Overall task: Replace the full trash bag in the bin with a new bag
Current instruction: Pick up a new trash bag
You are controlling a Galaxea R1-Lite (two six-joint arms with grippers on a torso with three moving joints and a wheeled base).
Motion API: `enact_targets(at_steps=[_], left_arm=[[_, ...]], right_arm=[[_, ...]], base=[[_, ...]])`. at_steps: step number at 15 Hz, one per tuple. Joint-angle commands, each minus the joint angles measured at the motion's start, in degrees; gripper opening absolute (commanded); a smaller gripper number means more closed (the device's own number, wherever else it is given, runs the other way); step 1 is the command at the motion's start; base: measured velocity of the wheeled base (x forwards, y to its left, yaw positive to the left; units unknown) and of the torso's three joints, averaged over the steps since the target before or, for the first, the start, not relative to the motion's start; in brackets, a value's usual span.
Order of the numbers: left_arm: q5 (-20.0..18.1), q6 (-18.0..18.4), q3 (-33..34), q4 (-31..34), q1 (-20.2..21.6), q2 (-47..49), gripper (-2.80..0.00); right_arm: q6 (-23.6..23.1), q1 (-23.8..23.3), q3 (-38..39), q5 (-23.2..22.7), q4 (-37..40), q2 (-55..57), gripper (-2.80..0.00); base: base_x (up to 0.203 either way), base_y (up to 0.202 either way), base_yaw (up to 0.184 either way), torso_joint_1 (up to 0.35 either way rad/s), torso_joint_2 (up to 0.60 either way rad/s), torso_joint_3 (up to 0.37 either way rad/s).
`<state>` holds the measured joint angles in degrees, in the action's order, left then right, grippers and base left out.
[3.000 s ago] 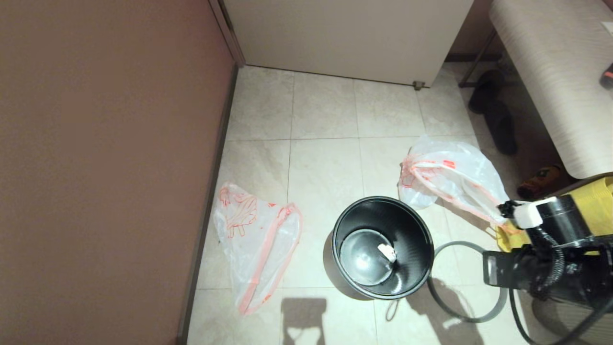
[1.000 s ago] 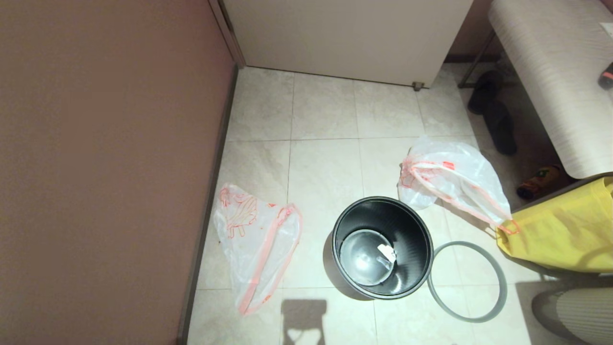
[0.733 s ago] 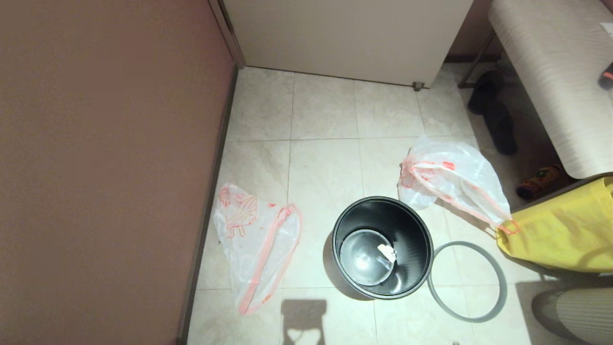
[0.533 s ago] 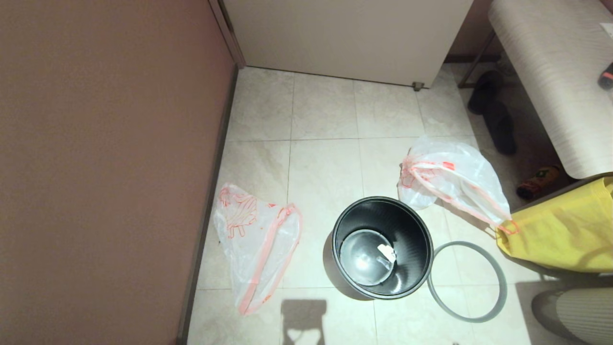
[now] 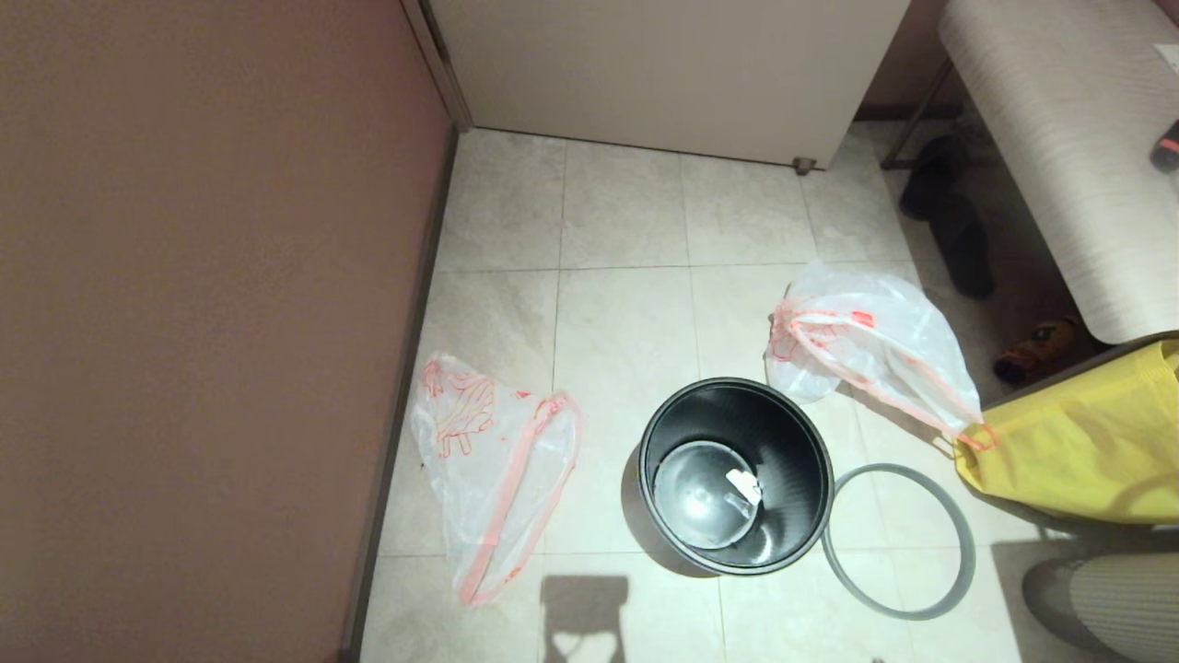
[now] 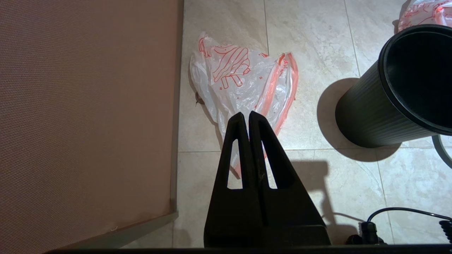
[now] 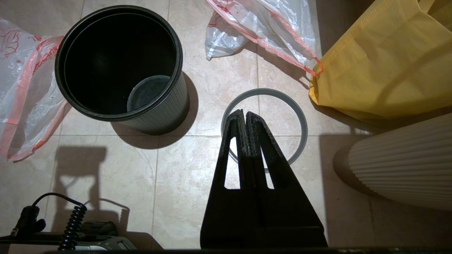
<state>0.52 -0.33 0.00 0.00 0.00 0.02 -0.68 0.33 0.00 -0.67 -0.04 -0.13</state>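
Translucent new bag (image 6: pixel 243 84) lies on the floor beyond my left gripper (image 6: pixel 249 116), whose fingers are pressed together, empty.

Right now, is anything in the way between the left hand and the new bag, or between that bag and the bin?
Nothing visible. The left hand, shut, hangs over the new bag; only bare tile separates the bag from the open bin. The grey hoop lies on the bin's far side, below the right hand.
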Motion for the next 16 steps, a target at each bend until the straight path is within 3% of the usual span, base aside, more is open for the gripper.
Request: enact_targets(at_steps=[1, 16], left_arm=[[0.01, -0.02, 0.00, 0.00, 0.00, -0.02, -2.80], [0.01, -0.02, 0.00, 0.00, 0.00, -0.02, -2.80]], right_arm=[[-0.02, 0.02, 0.00, -0.03, -0.02, 0.13, -2.80], [-0.02, 0.02, 0.00, -0.03, 0.04, 0.13, -2.80]], base=[[0.000, 0.000, 0.000, 0.000, 0.00, 0.000], [0.000, 0.000, 0.000, 0.000, 0.00, 0.000]])
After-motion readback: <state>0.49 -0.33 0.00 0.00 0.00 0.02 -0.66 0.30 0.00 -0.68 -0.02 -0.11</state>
